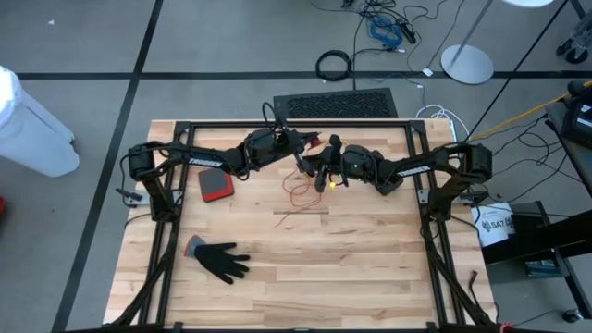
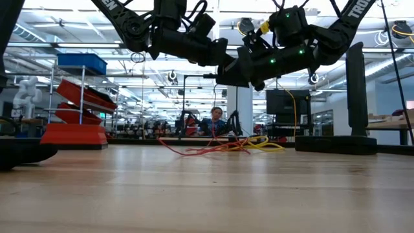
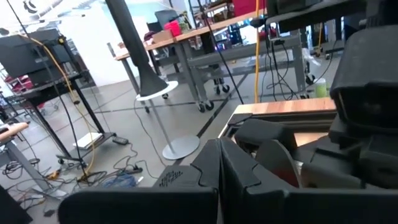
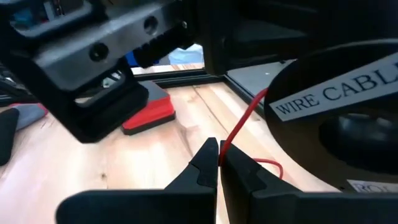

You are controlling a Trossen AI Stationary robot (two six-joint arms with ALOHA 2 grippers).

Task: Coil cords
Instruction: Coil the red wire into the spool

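Right gripper (image 4: 219,163) clamped on red cord (image 4: 241,127).
Left gripper (image 3: 219,163) fingers pressed together, holding nothing visible; black spool (image 4: 336,115) just beside right gripper.

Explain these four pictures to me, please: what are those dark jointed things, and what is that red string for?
They are two robot arms above a wooden table, each ending in a two-finger gripper. One picture looks straight down, one looks level across the tabletop, and two come from cameras on the arms' wrists. On the table lie a black glove, a red pad and a thin red cord. The right gripper is shut on that cord, beside a reel labelled WIRE CABLE. The left gripper, close by, looks shut too; I cannot see whether it holds anything.
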